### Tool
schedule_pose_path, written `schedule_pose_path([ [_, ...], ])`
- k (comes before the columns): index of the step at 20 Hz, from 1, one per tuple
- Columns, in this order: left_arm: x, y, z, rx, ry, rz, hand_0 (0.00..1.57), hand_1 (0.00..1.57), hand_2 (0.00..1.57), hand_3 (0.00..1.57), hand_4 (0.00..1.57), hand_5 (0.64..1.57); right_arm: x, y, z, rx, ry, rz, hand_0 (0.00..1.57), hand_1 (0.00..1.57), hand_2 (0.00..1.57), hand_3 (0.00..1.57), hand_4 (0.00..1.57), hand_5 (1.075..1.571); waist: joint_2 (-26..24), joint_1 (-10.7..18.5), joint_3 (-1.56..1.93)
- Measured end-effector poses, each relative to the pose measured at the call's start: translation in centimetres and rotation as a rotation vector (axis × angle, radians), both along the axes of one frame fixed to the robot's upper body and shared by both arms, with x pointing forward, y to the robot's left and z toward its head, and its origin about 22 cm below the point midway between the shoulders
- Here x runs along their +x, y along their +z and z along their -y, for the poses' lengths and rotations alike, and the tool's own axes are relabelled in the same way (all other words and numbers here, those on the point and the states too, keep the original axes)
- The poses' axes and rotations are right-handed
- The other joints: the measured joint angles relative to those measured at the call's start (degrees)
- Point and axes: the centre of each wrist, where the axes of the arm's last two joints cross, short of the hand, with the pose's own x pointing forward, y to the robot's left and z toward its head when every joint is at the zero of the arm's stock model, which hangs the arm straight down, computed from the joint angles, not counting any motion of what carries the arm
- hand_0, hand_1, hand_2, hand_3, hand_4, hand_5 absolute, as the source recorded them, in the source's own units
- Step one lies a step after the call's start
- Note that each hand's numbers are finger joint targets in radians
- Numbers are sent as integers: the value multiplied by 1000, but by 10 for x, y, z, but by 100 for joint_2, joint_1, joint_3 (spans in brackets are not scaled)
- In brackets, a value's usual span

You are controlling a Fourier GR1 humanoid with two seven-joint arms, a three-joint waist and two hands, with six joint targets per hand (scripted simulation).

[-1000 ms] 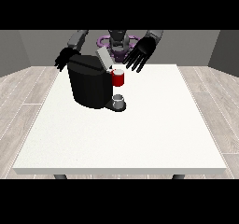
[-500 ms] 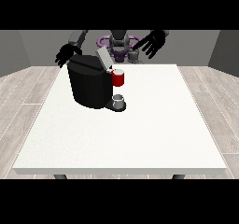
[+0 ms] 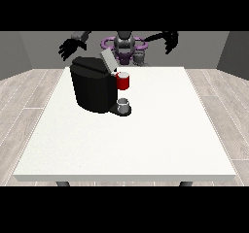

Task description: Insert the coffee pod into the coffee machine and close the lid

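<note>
A black coffee machine (image 3: 94,89) stands on the white table (image 3: 146,140) left of the middle. Its grey lid (image 3: 107,59) is tilted up and open. A red brew head (image 3: 123,81) sticks out at the machine's right, with a small grey cup (image 3: 124,104) under it on the drip base. I cannot make out a coffee pod. The hand at the view's left (image 3: 69,47) hovers above and behind the machine, fingers spread, holding nothing. The hand at the view's right (image 3: 170,41) is raised high and far to the right of the machine, fingers spread and relaxed.
The robot's torso (image 3: 125,46) stands behind the table's far edge. The white tabletop stretches wide in front of and to the right of the machine.
Both hands have lifted up, and the one at the view's right has moved outward, away from the machine. The hand at the view's right has pulled far from the red brew head. The lid stays open.
</note>
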Motion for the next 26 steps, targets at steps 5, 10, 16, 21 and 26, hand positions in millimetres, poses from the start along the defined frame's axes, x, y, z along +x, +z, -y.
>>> schedule_pose_path([
  [5, -23, -32, -10, -90, 48, -66, 0, 0, 0, 0, 0, 1571, 5, 19, -1, -20, 96, 31, 0, 0, 0, 0, 257, 1571, -277, 130, 1],
  [10, -45, -57, -19, -166, 75, -105, 0, 0, 0, 0, 135, 1571, 22, 55, -1, -51, 190, 83, 0, 0, 0, 0, 0, 1571, -412, 259, 1],
  [16, -59, -65, -7, -235, 52, -107, 0, 0, 0, 0, 88, 1571, 37, 74, -12, -63, 264, 144, 0, 0, 0, 0, 0, 1571, -272, 611, 2],
  [21, -66, -56, -5, -258, 42, -94, 0, 0, 0, 0, 0, 1571, 49, 86, -25, -97, 332, 162, 0, 0, 0, 0, 215, 1571, -158, 766, 3],
  [26, -77, -46, -11, -275, 66, -77, 0, 0, 0, 0, 0, 1571, 57, 94, -39, -109, 380, 186, 0, 0, 0, 0, 0, 1571, 73, 776, 3],
])
